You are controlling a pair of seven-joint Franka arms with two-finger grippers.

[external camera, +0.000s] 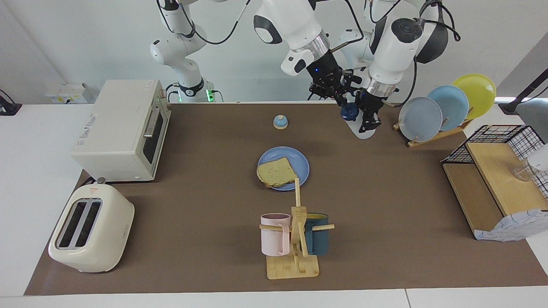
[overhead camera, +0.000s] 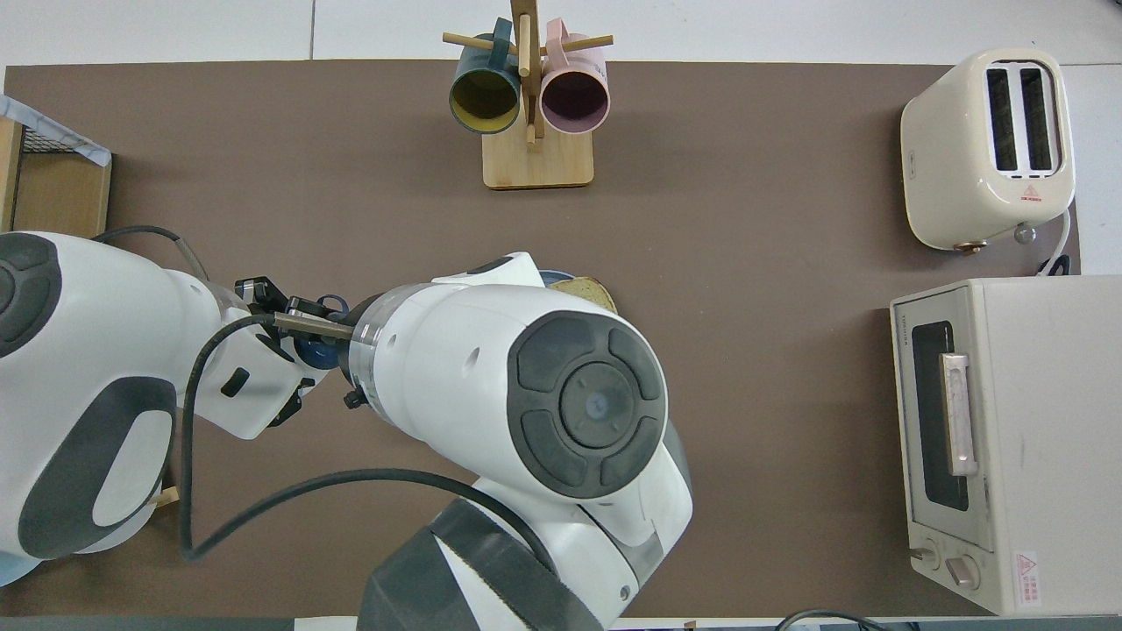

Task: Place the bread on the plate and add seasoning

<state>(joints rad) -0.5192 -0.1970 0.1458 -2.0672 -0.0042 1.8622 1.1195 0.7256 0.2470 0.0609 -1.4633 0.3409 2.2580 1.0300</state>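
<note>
- Nearest the robots, the seasoning (external camera: 358, 124), a whitish translucent plastic bottle, is clenched by the left gripper (external camera: 370, 121); the right gripper (external camera: 343, 102) is closed on its dark navy cap.
- A small blue-domed bell (external camera: 280, 122) stands beside it, toward the right arm's end.
- Farther out, the speckled square bread (external camera: 277, 172) lies on the matte round blue plate (external camera: 300, 164).
- Farthest, a wooden mug rack (external camera: 296, 239).

Toaster (external camera: 90, 234), oven (external camera: 121, 130), mug rack (external camera: 295, 239)

"TOSHIBA" on toaster oven (overhead camera: 999, 438) door frame, red warning stickers unreadable
</note>
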